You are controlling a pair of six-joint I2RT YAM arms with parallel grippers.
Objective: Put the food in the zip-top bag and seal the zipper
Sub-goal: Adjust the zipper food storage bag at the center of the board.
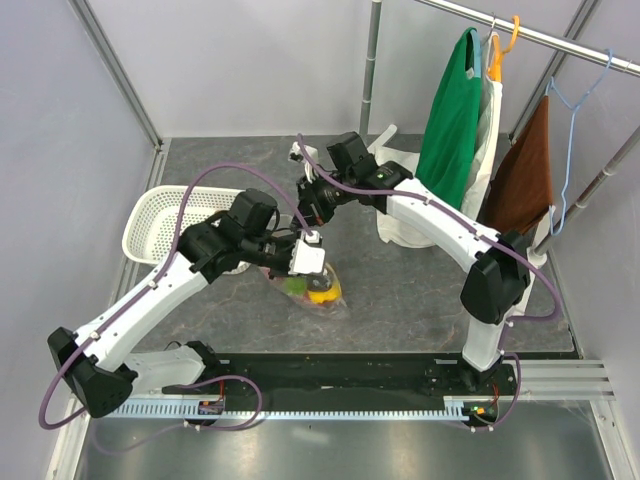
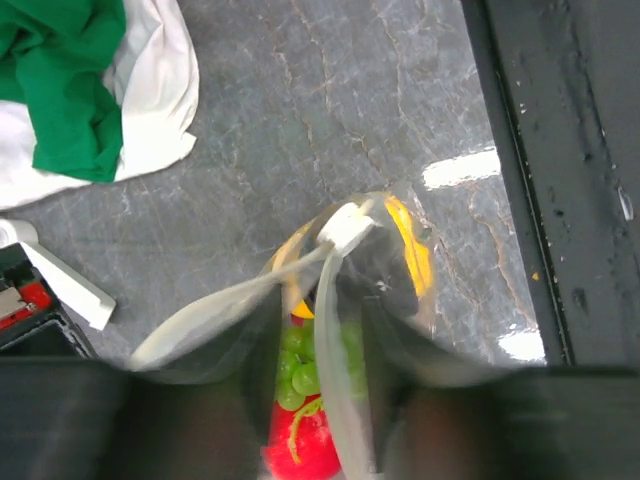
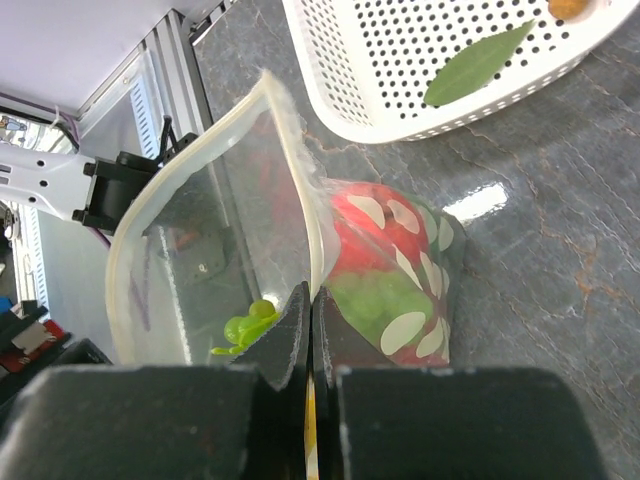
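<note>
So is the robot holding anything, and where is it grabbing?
Yes. The right gripper is pinched shut on the zip-top bag, by its zipper. The left gripper straddles that zipper with jaws apart, so no hold there.

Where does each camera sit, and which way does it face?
Top external: above and behind, facing down on the table; both arms show.
Left wrist: on the left arm, facing down at the zipper; its blurred fingers show.
Right wrist: on the right arm, facing the basket; its fingers pinch the zip-top bag.
Shared: all show that bag.

Food (image 1: 322,295) in zip-top bag (image 1: 298,288), basket (image 1: 160,215) left of bag
</note>
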